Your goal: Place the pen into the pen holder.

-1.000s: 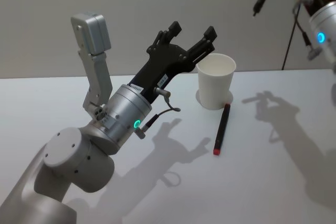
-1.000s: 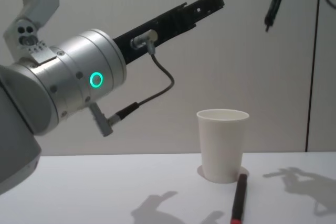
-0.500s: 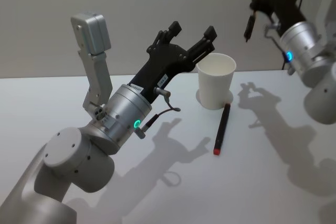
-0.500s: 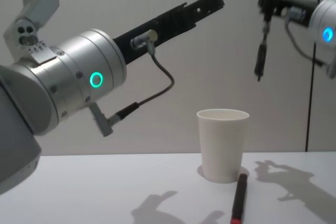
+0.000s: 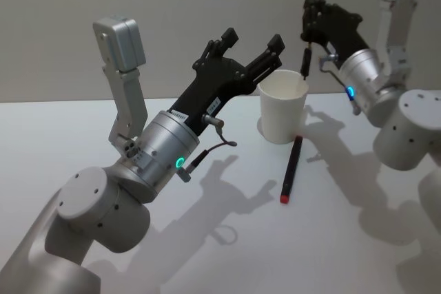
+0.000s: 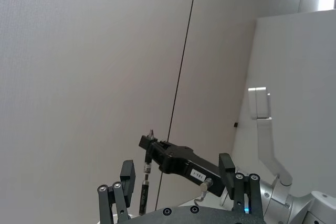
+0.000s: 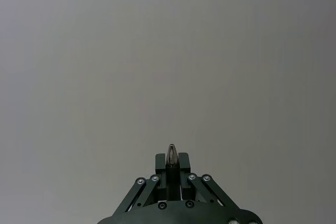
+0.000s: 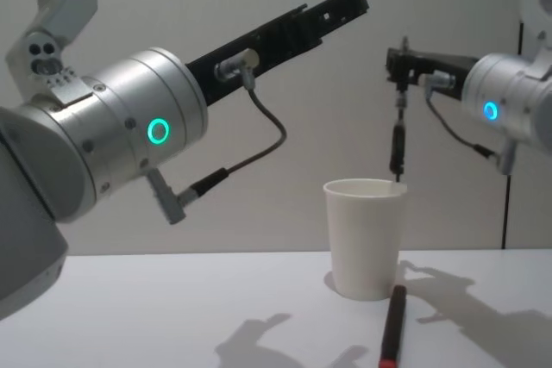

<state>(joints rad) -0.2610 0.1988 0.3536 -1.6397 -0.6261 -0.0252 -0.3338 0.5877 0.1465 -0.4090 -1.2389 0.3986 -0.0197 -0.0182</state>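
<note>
While the right pincer (image 8: 401, 65) hangs above the white paper cup (image 8: 366, 239), its jaws are closed tight on the top end of a dark pen (image 8: 397, 148), which points straight down. Seen from the head, the pen's tip sits at about 2 o'clock on the cup's mouth, level with the rolled rim and only just inside it. I cannot tell whether it has passed below the rim.

The cup stands upright on the desk (image 5: 358, 239). A second pen (image 5: 290, 169), black with a red end, lies flat on the desk at about 5 o'clock from the cup, its far end just beside the cup's foot. The left pincer (image 5: 251, 39) is held in the air at about 10 o'clock from the cup, jaws spread wide and empty, taking no part.

The risk lies in that thin margin at the rim. If the arm lowers without shifting toward the middle, the tip could catch the rolled edge, and a light empty cup would likely tilt or slide. Letting go too high could bounce the pen off the rim and outside. Even if it lands well, the pen looks longer than the cup is tall, so it will lean on the wall and might tip the cup.
</note>
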